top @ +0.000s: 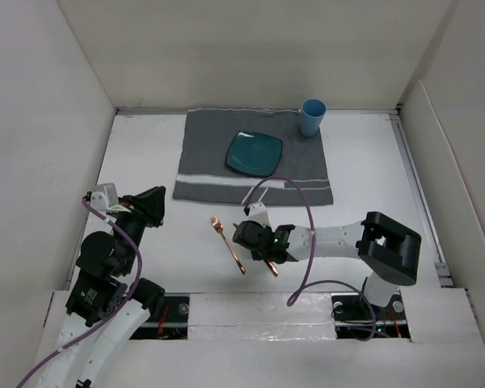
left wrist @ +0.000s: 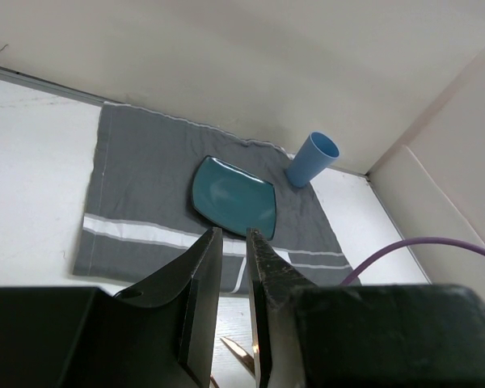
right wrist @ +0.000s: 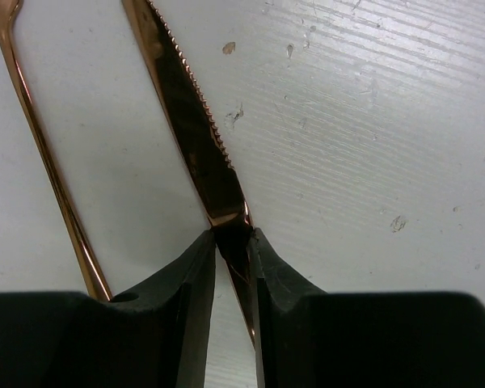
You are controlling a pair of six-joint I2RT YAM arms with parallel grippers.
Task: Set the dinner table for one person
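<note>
A copper knife (right wrist: 194, 137) lies on the white dinner table (top: 145, 153), its serrated blade pointing away from me. My right gripper (right wrist: 233, 234) is low over it, both fingertips slightly open around it where blade meets handle. From above, the right gripper (top: 263, 255) hides most of the knife (top: 272, 271). A copper fork (top: 228, 245) lies just left of the knife, untouched, and its handle (right wrist: 40, 153) runs alongside. My left gripper (top: 155, 202) hangs off to the left, its jaws (left wrist: 234, 234) only slightly apart and empty.
A grey striped placemat (top: 255, 158) lies at the back with a teal square plate (top: 254, 153) on it and a blue cup (top: 312, 117) at its far right corner. White walls enclose the table on three sides. A purple cable (top: 303, 210) arches over the right arm.
</note>
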